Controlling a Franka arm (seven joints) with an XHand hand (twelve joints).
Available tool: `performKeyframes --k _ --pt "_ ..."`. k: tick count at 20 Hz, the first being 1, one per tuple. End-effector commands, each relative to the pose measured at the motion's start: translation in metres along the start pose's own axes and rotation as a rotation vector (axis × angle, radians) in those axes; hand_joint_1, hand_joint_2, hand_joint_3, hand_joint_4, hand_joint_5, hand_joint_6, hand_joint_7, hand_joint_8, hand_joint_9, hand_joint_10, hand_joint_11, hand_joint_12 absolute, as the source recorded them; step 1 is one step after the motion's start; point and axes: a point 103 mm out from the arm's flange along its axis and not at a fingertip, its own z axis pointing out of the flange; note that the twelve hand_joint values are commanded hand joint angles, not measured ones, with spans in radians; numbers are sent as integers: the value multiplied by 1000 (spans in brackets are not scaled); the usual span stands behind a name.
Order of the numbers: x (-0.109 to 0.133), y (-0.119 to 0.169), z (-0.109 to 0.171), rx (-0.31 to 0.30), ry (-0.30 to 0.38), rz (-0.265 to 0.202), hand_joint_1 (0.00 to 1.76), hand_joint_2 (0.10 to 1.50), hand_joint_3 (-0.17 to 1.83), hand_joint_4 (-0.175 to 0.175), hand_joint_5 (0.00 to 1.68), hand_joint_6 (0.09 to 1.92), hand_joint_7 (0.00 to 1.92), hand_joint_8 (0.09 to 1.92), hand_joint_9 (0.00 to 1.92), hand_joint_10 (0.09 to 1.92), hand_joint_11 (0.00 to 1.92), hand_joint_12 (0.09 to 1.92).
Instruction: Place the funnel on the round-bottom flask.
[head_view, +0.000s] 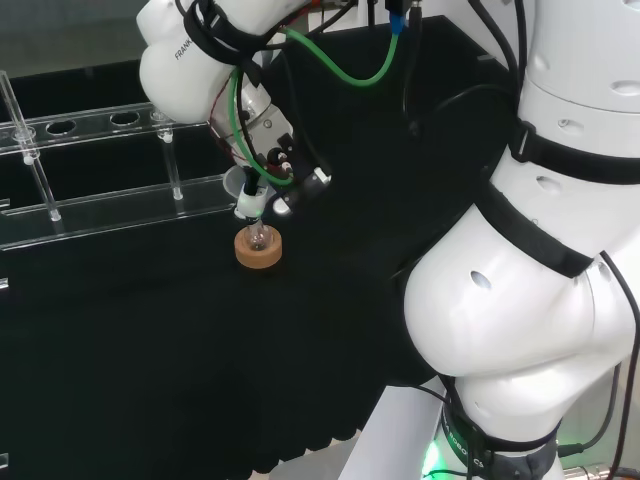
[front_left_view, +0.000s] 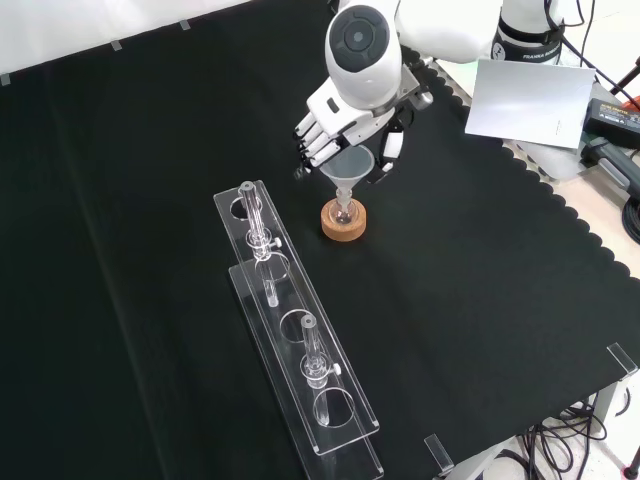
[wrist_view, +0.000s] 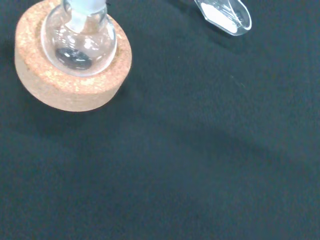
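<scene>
- Over the cork ring (front_left_view: 343, 221), near the middle of the cloth in the front view, the funnel (front_left_view: 347, 168) stands with its stem in the neck of the round-bottom flask (wrist_view: 79, 39); how deep the stem sits I cannot tell.
- Just behind the funnel the hand (front_left_view: 328, 130) has its fingers curled close by the bowl and the thumb on the other side; whether they pinch the rim or have let go I cannot tell.
- If the hand lifts away while touching the rim, it could drag the funnel out or tip it.
- A sideways pull could rock the flask off the cork ring; the flask is small, round-bottomed and top-heavy with the funnel on it.
- The clear rack (front_left_view: 296, 337) lies near; a toppled funnel might roll against it.
</scene>
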Motion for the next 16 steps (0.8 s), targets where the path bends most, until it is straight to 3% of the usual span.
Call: performKeyframes --k 1,5,8,11,16 --pt "-5 0 4 18 14 9 589 765 535 -61 322 87 79 773 464 694 401 1347" --pt "-8 -1 6 0 29 -6 591 743 521 -60 280 87 8 711 345 724 317 1384" --pt "-5 -4 5 -29 44 -38 559 697 481 -53 189 87 0 425 193 761 204 1434" --pt "-8 -8 6 -58 65 -44 511 669 433 -46 132 87 0 270 100 798 141 1466" --pt "-17 -15 2 -134 89 -55 446 651 370 -44 96 87 0 189 47 827 101 1495"
